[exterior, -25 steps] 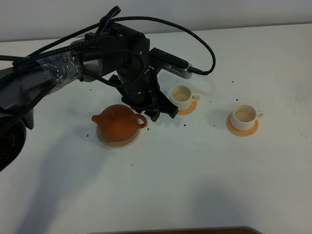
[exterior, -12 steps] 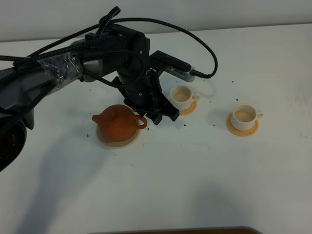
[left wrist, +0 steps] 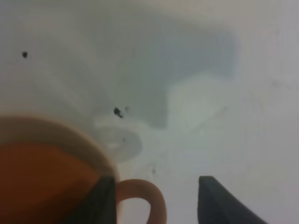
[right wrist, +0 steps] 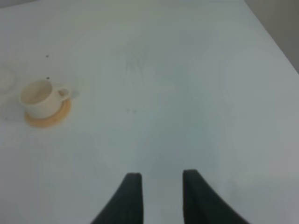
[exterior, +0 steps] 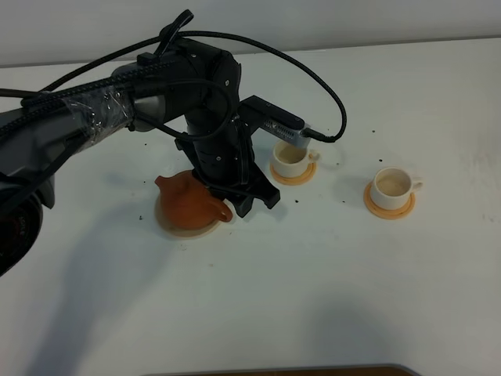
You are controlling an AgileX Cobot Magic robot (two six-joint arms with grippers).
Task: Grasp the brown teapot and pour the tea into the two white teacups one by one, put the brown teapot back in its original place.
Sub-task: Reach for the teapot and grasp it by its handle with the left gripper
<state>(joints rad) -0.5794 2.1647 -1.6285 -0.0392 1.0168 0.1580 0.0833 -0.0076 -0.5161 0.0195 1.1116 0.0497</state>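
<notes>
The brown teapot (exterior: 186, 200) sits on the pale tan disc (exterior: 182, 228) left of centre, its handle (exterior: 222, 213) pointing right. My left gripper (exterior: 239, 205) is low at that handle. In the left wrist view the gripper (left wrist: 156, 205) is open, its fingers (left wrist: 100, 203) on either side of the handle loop (left wrist: 142, 196), beside the teapot body (left wrist: 42, 186). One white teacup (exterior: 291, 155) stands right of the gripper, the other (exterior: 391, 184) farther right. My right gripper (right wrist: 159, 196) is open and empty over bare table, with a teacup (right wrist: 38, 97) far from it.
Each cup stands on a small orange coaster (exterior: 389, 207), (right wrist: 49, 116). The left arm's black cable (exterior: 329, 74) loops above the nearer cup. Dark specks (left wrist: 117, 112) dot the white table (exterior: 313, 274). A dark edge (exterior: 313, 370) shows at the table's front.
My left gripper has moved down and toward the teapot, bringing its open fingers around the handle. The teapot has shifted slightly on its disc. Cups unchanged.
</notes>
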